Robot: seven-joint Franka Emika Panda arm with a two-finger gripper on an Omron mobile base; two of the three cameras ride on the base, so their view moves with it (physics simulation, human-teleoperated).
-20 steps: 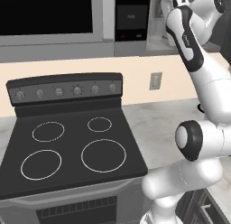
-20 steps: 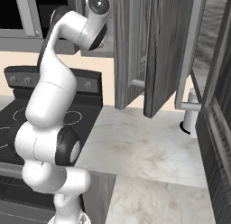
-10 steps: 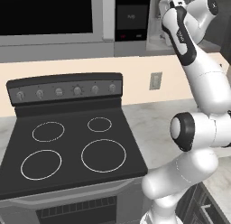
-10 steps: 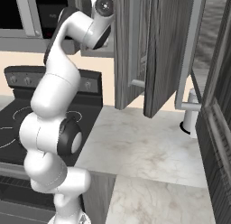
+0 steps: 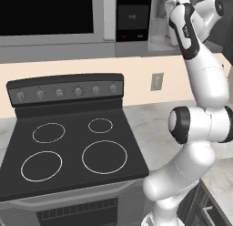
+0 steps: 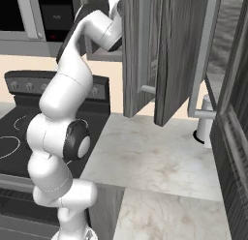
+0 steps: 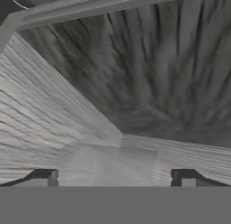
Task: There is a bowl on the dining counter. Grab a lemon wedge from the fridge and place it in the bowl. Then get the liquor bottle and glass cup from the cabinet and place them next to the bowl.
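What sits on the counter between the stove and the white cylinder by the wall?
Nothing: bare marble counter runs from the stove to the white cylinder, seen in the right base view.

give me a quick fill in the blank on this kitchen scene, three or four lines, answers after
1. The stove top has ____ white burner rings.
2. In the hand view the gripper has its jaws ____, with a clear glass between them.
3. In the right base view the grey wood-grain cabinet doors stand ____.
4. The wall outlet sits to the ____ of the stove's knob panel in the left base view.

Missing words: four; open; open; right

stove (image 5: 73, 147) left of counter (image 6: 155, 157) | cabinet doors (image 6: 145, 55) above counter
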